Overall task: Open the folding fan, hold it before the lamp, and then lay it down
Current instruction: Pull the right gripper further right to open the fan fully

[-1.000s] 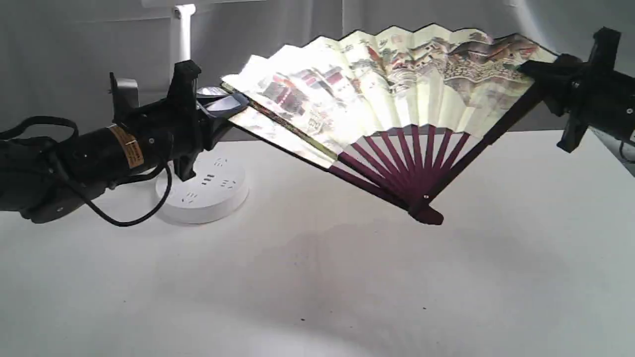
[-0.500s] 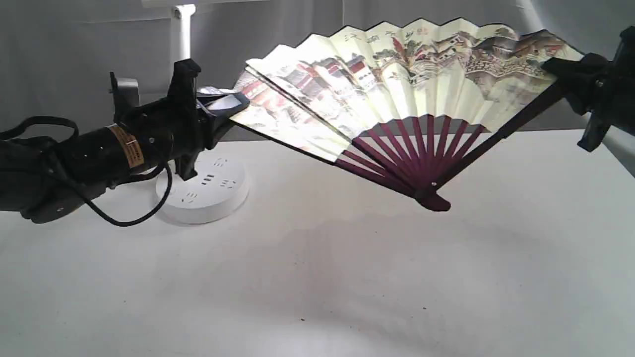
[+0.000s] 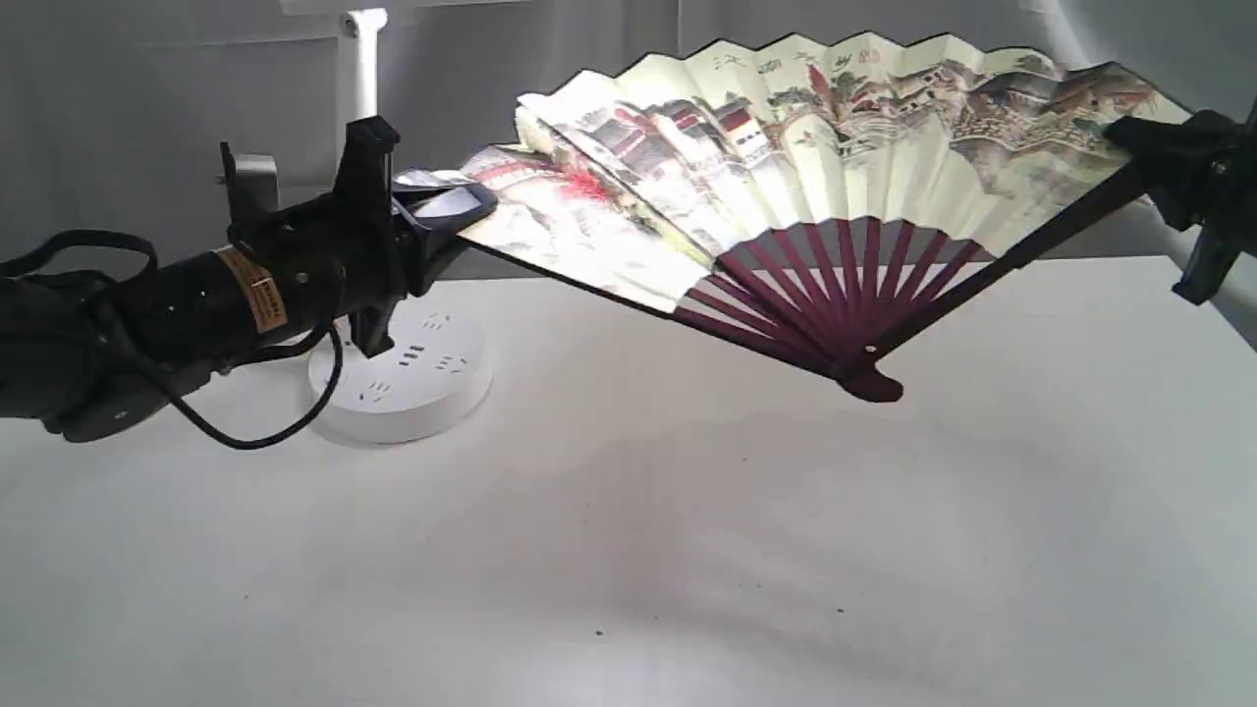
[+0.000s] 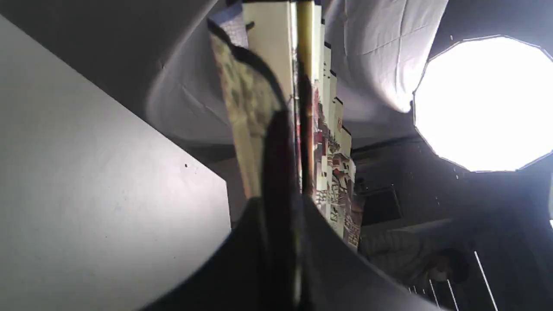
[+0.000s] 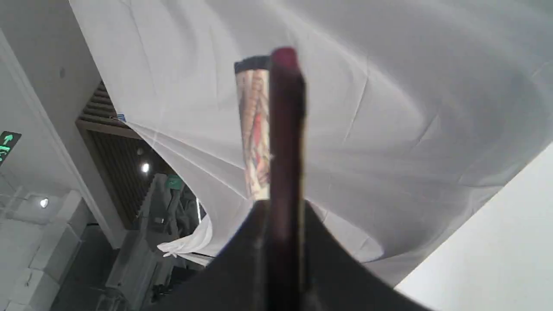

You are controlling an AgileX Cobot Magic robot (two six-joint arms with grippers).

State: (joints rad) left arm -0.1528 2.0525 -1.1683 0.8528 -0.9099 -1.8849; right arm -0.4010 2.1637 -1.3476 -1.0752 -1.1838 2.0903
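The folding fan [image 3: 835,137] hangs spread open above the table, its cream painted leaf facing the camera and its maroon ribs meeting at the pivot [image 3: 869,378] low in the middle. My left gripper [image 3: 447,211] is shut on the fan's left guard, seen edge-on as the fan [image 4: 302,108] in the left wrist view. My right gripper [image 3: 1154,157] is shut on the right guard [image 5: 285,142] at the far right. The lamp's white post [image 3: 363,59] rises behind my left arm, and its round base [image 3: 412,378] with socket slots sits on the table below the wrist.
A black cable [image 3: 245,432] loops from my left arm down beside the lamp base. The white table [image 3: 628,550] stretches wide beneath the fan. A grey cloth backdrop [image 3: 589,49] hangs behind. A bright studio light [image 4: 488,103] shows in the left wrist view.
The right gripper has pulled its guard further right, spreading the leaf wider; the pivot rose and shifted right. The left arm has stayed in place.
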